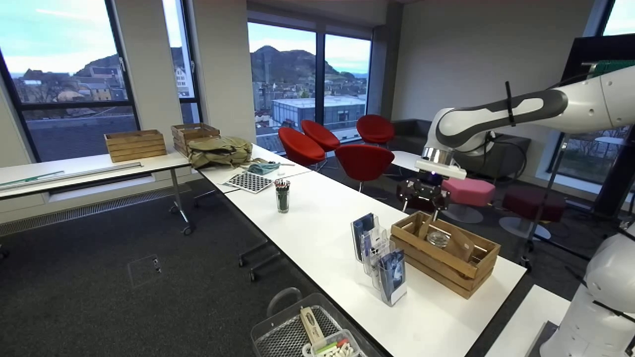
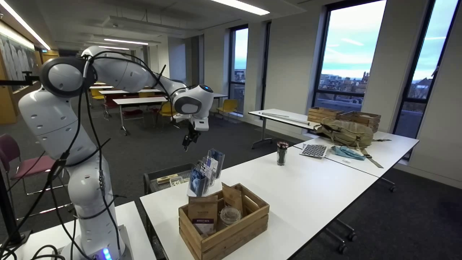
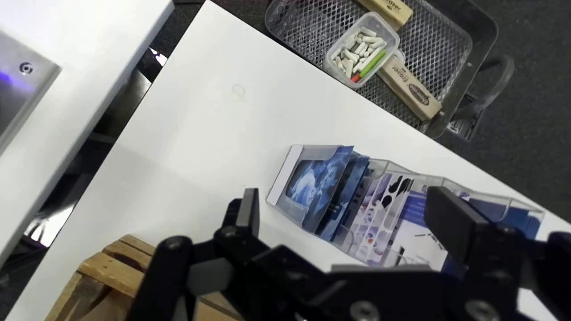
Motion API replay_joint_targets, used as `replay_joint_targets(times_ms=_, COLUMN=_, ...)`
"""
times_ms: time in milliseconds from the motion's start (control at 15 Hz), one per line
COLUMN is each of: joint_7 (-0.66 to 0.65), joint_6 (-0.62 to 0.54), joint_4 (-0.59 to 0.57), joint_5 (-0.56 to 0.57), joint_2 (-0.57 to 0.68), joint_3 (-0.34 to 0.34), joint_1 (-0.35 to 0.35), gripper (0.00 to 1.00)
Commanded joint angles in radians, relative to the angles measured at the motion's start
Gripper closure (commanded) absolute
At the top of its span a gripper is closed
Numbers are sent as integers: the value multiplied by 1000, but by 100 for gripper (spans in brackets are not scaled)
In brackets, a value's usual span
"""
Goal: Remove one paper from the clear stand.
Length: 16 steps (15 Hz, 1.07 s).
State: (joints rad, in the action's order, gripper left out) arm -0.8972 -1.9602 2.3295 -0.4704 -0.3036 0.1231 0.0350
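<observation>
The clear stand (image 1: 377,277) is a tiered holder upright on the white table in both exterior views (image 2: 208,169). It holds several thin leaflets. The front paper (image 1: 393,270), blue and white with a picture of figures, stands in the front pocket and also shows in the wrist view (image 3: 319,178). More blue leaflets stand just behind it, and white and purple ones fill the middle pockets. My gripper (image 3: 343,196) is open, its fingers wide apart with nothing between them. It hangs above the stand, apart from it, in both exterior views (image 1: 420,210) (image 2: 187,146). Its right finger hides part of the rear pockets in the wrist view.
A wooden crate (image 1: 436,270) with brown packets and a clear jar stands close beside the stand. A glass of pencils (image 1: 282,198) is farther along the table. A mesh cart (image 3: 450,42) with erasers and a chalk tub (image 3: 361,49) stands at the table edge.
</observation>
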Motion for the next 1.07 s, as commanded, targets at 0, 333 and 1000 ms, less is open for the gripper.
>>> replay_joint_targets(times_ms=0, joint_7=-169, joint_6=-33, joint_4=-38, joint_5=23, joint_2=68, joint_3=-16, joint_1=15, gripper=0)
replay_joint_targets(times_ms=333, joint_7=-428, joint_6=-88, joint_4=-41, joint_5=149, joint_2=93, joint_3=-21, joint_1=18, gripper=0)
replay_joint_targets(times_ms=1000, joint_7=-478, joint_6=-71, joint_4=-34, joint_5=239, joint_2=103, joint_3=-14, joint_1=-6, gripper=0)
